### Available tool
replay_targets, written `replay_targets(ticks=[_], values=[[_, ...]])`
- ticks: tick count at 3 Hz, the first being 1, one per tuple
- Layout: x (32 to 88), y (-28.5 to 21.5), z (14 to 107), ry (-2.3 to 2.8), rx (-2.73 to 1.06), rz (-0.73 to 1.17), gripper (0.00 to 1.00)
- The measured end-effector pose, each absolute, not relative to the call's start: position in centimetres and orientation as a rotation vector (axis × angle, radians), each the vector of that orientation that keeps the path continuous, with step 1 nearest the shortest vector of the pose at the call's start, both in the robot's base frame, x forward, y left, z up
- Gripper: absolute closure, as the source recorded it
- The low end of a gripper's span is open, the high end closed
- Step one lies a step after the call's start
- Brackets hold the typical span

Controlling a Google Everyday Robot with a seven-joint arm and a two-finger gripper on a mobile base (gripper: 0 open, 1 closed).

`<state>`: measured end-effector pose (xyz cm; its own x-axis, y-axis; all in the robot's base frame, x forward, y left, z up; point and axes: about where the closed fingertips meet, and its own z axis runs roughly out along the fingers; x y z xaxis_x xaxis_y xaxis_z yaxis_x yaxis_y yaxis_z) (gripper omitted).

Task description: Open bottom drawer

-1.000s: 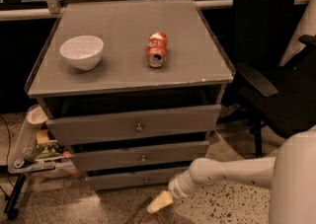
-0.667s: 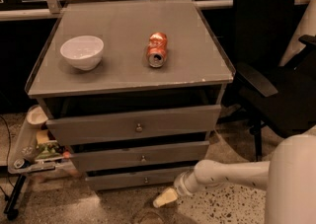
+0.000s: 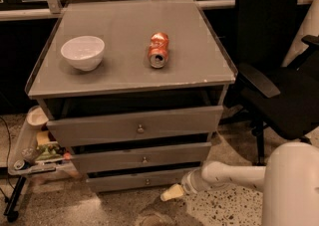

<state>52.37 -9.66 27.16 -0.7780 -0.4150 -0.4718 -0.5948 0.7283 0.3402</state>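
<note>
The bottom drawer (image 3: 119,182) lies just up-left of the end effector (image 3: 171,193), grip state indiscernible.

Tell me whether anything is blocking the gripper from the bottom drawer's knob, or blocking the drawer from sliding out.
Nothing visible does. The gripper hangs low in front of the bottom drawer, just right of its knob, with only open space between. The floor in front of the drawer shows no object in its path.
</note>
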Motion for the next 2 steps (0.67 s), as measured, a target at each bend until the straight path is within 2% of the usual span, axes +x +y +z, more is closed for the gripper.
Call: replay_targets(ticks=[2], values=[[53.3,-9.1,25.7,2.567,-0.770,0.693,0.00]])
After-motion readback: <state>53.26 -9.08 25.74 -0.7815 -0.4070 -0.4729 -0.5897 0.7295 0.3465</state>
